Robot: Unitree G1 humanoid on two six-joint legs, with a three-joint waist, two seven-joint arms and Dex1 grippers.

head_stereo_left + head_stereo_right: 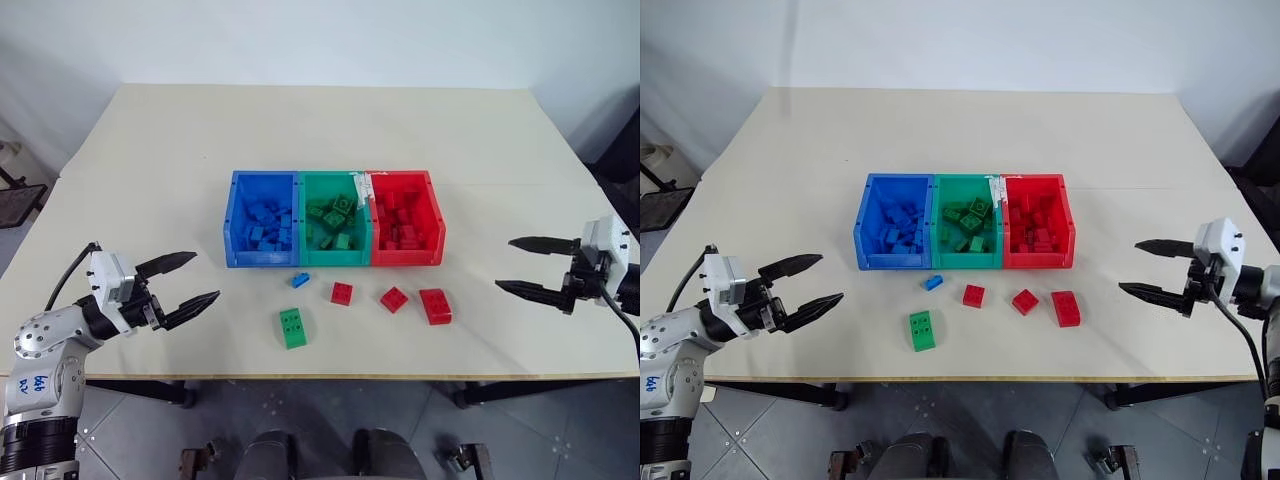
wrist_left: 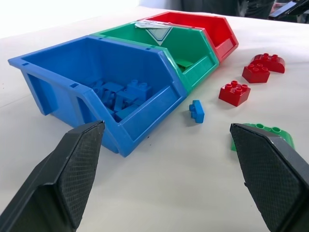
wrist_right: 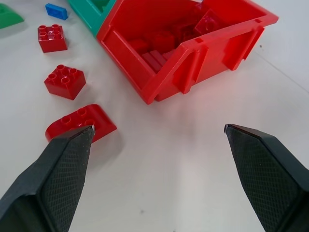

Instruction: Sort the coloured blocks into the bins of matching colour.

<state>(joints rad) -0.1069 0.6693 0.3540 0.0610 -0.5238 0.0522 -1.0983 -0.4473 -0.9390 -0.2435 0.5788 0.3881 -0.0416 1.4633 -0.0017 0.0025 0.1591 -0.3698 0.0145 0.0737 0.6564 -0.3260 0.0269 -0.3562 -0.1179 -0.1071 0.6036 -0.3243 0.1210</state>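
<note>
Coloured blocks [image 1: 341,293] lie loose on the table [image 1: 300,130] before the bins [image 1: 334,219]; both grippers' jaws gape wide, empty.

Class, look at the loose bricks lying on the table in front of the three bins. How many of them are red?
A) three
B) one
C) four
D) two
A: three red bricks lie in a row in front of the green and red bins: a small one, another small one and a larger one; the other loose bricks are one green brick and one tiny blue brick.
</note>
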